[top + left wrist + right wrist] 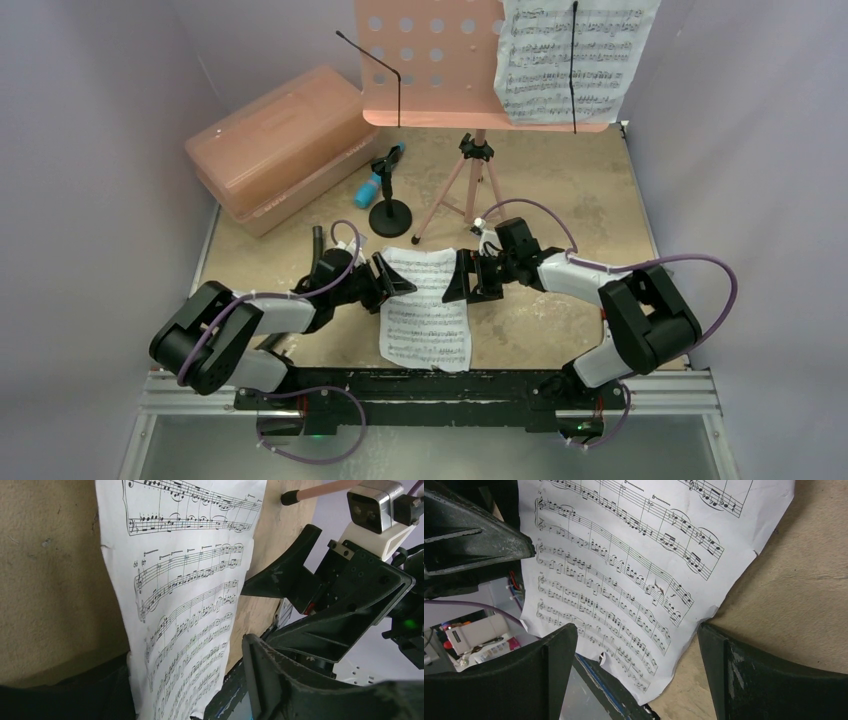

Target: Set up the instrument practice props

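Inspected at the near centre of the table (570, 200): one loose sheet-music page (425, 310), flat, print up. Long axis 12 to 6 o'clock in the overhead view, near end overhanging the table's front edge (confirmed in the right wrist view: lower corner out past the board).

Flanked on both long edges, toward the far end.
- Left gripper (392, 280): at the page's 9 o'clock edge, jaws apparently parted, nothing held. Second finger hard to make out in the left wrist view.
- Right gripper (463, 276): at the 3 o'clock edge, directly opposite, jaws spread wide and empty. Page edge between the fingertips (559, 647) in its own camera, not pinched.

Judged equally near, with no clear advantage to either arm.

Destination: pink music stand (430, 60), upright on tripod legs at 12 o'clock from the loose page and well apart from it. Right half of the desk taken by the other page (575, 60), behind a black retaining wire. Left half bare. Likely move, by judgement: grip at an edge, lift, carry toward 12 o'clock with a slight lean to 11, long axis turned upright against the desk.

Also present: cyan toy microphone (378, 182) lying on the table behind the black mic stand (390, 215), at 11 o'clock from the loose page. Pink case (275, 145) beyond, at 10 o'clock.

Risk noted: thin paper lying flat on a board, probably hard to pinch anywhere but the overhanging end.
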